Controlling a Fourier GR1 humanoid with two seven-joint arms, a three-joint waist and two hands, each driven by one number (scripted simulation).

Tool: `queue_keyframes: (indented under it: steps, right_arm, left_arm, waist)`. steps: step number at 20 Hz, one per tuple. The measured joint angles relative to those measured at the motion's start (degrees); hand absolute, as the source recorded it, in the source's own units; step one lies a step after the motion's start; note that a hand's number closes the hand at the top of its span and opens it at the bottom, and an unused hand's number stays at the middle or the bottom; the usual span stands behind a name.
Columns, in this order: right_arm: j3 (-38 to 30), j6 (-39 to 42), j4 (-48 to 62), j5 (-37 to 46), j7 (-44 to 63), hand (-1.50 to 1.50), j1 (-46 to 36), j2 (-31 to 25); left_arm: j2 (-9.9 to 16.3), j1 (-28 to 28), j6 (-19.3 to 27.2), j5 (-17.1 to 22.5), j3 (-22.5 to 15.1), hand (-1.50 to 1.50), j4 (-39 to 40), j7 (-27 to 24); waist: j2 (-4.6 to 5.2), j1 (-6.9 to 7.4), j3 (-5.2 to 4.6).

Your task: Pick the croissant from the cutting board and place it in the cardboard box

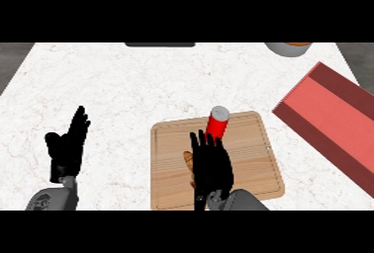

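Head view, one entry. Counter [146, 84]: pale marbled top, bearing all items below. Cutting board [248, 168]: light wood, lying flat at lower centre. Croissant [188, 163]: only a tan sliver shows on the board at the left edge of the right hand; the rest is hidden beneath it. Right hand [211, 165]: black, over the board's left half directly above the croissant, fingers extended and pointing up the frame, not curled; whether the palm already touches the pastry cannot be told from this angle. Red can [217, 122]: upright cylinder with a pale top, standing on the board's far edge just beyond the right hand's fingertips. Cardboard box [332, 126]: reddish, long, lying aslant at the right edge of the counter, close to the board's nearest corner. Left hand [67, 146]: at the left, open, fingers up, resting. Bowl [288, 48]: grey, partly cut off at the top right. Dark object [159, 44]: flat, at the top edge, unidentified. Step in hand, as judged: the approach to the pick, with no grasp made and nothing yet lifted. Next move calls for closing the fingers round the croissant without nudging the can, then a lift and a carry to the right into the box.
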Motion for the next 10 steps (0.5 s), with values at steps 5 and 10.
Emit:
queue_keyframes:
  steps: [5, 10]
  right_arm:
    - [0.13, -3.26, 3.89, 0.8, -1.66, -1.5, -0.13, 0.16]
    - [1.05, -5.09, 6.21, 0.46, -3.03, 1.5, -0.6, 0.23]
  left_arm:
    - [-1.19, 1.61, 0.47, -0.96, -0.61, 0.0, -2.33, 0.45]
    - [-1.1, -0.38, 0.06, -1.11, 0.44, 0.0, -0.75, 0.72]
  waist:
    - [-0.01, 0.04, 0.01]
    - [0.0, -0.02, 0.01]
